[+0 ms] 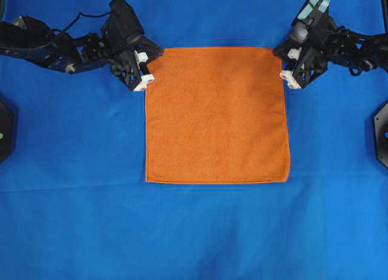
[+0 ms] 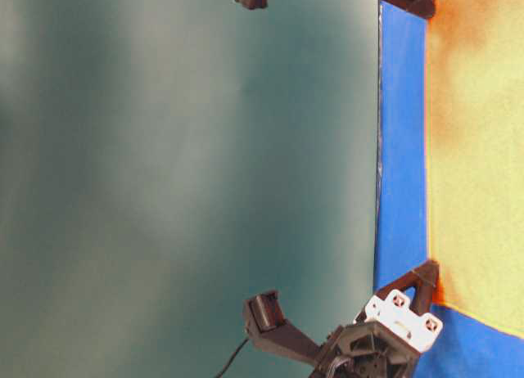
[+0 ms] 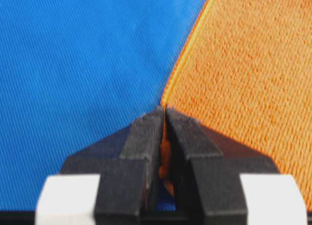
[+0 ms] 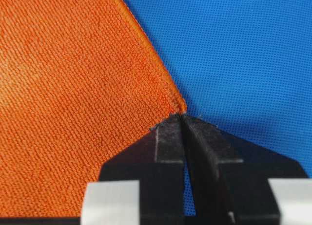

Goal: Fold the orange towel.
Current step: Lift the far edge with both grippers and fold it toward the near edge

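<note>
Orange towel [image 1: 217,115] flat on blue cloth [image 1: 73,140]

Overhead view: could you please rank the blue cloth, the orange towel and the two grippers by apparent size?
1. Blue cloth.
2. Orange towel.
3. Left gripper and right gripper: alike, not ranked.

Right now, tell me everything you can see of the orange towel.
The orange towel is a square terry-looking cloth with a thin stitched hem, lying flat and unfolded on the blue cloth. The left hand is shut on its far left corner; the right hand is shut at its far right corner.
</note>
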Motion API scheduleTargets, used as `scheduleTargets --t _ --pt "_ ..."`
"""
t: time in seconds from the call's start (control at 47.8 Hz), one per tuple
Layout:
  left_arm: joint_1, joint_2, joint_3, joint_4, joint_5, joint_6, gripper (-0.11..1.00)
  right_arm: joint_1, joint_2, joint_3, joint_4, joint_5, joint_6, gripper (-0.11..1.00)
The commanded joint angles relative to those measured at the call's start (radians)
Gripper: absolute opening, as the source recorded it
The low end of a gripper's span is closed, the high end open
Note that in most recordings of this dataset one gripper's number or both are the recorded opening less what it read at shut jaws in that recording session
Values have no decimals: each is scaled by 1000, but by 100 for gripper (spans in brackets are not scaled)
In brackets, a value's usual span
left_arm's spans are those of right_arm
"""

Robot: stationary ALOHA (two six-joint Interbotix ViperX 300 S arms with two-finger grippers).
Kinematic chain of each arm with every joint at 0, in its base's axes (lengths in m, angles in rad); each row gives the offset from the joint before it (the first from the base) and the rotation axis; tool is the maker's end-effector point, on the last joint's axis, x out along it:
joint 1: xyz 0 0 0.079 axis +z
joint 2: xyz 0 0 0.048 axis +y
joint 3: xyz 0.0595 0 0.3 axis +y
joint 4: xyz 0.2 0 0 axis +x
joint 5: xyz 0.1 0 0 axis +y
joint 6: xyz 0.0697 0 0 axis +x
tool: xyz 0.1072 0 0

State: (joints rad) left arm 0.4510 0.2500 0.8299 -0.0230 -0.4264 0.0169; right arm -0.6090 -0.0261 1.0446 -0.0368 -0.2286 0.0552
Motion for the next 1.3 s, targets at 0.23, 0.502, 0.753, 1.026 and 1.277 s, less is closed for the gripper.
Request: scheduleTargets --t 0.23,0.502,0.753,1.026,1.277 --pt "15 -152 -37 0 74 107 1 -5 -135 2 3 54 -2 2" --pt "6 -158 -37 0 109 109 1 5 -144 3 3 61 0 2" --pt "-48 -164 -14 0 144 104 1 60 -164 5 5 130 9 2" --pt "-192 -189 23 0 224 98 1 235 -239 9 32 302 64 2" --pt "-382 -216 23 -2 307 44 1 431 -267 11 34 367 175 2"
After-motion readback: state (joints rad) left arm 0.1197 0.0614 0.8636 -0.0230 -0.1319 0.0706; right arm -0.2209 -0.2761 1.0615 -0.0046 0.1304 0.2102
